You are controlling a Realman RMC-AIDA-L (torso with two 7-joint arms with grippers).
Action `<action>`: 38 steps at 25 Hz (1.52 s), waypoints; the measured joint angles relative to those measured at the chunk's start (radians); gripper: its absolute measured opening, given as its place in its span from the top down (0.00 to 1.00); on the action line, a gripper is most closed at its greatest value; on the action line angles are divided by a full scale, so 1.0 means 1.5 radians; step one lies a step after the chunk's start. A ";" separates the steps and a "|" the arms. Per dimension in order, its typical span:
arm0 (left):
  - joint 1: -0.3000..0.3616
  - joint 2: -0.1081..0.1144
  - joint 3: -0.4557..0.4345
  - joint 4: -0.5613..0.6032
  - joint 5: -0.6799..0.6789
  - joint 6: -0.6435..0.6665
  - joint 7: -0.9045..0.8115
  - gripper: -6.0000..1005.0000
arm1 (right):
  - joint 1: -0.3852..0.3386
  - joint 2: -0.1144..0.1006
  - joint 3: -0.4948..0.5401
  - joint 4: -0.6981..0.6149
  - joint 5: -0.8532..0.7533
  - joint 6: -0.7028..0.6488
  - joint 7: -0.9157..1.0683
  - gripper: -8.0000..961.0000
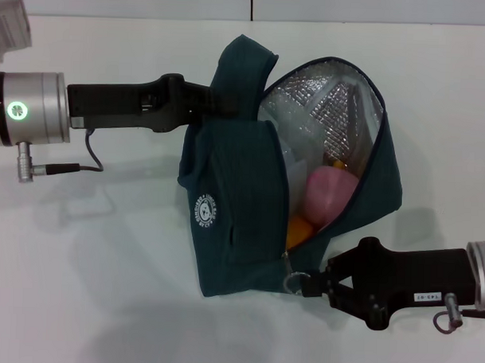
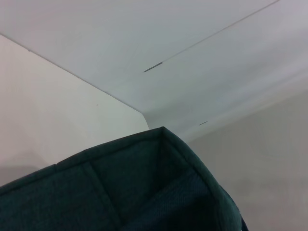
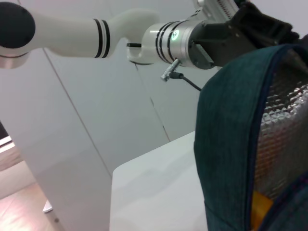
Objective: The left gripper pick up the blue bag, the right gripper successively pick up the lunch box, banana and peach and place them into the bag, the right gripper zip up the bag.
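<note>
Bag (image 1: 233,221): on table (image 1: 79,287), held up, mouth unzipped.
Left gripper (image 1: 209,97): clamped on bag's top.
Right gripper (image 1: 307,283): at ring zip pull (image 1: 290,282); jaws shut.
Inside: peach (image 1: 330,192), banana (image 1: 299,229).

The bag (image 1: 233,221) sat mid-table (image 1: 103,288), mouth open toward the right. In it, the peach (image 1: 328,192) lay in the middle, with the banana (image 1: 300,229) just in front of and below it, touching. The lunch box could not be made out. The left tool (image 1: 204,99) met the bag's rear left top, by a handle. The right tool (image 1: 312,283) was at the bag's front right corner, at the zip ring (image 1: 291,281).
</note>
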 joint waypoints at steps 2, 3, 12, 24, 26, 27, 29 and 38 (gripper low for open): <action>0.000 0.000 0.000 0.000 0.000 0.000 0.000 0.93 | -0.006 0.000 0.004 0.000 0.003 0.000 0.000 0.99; 0.000 0.000 0.000 0.000 0.000 0.000 0.000 0.93 | -0.008 -0.001 0.009 0.000 0.004 -0.001 0.001 0.99; 0.001 0.000 0.000 0.000 0.002 0.000 0.000 0.93 | -0.015 0.000 0.044 0.000 0.005 -0.008 0.001 0.99; 0.001 0.000 0.000 -0.001 0.001 -0.003 0.021 0.93 | -0.016 0.006 0.123 0.000 0.018 -0.046 -0.005 0.99; 0.001 -0.001 0.000 -0.001 0.002 -0.004 0.026 0.93 | -0.015 0.006 0.125 0.000 0.029 -0.051 -0.005 0.99; 0.002 -0.001 0.000 -0.001 0.003 -0.006 0.028 0.93 | -0.014 0.006 0.125 0.000 0.034 -0.053 -0.005 0.99; 0.002 -0.003 0.000 -0.001 0.003 -0.012 0.031 0.93 | -0.012 0.006 0.125 0.000 0.041 -0.058 -0.005 0.99; 0.011 -0.011 0.001 -0.001 0.000 -0.032 0.062 0.93 | -0.005 0.008 0.122 0.000 0.080 -0.065 -0.015 0.99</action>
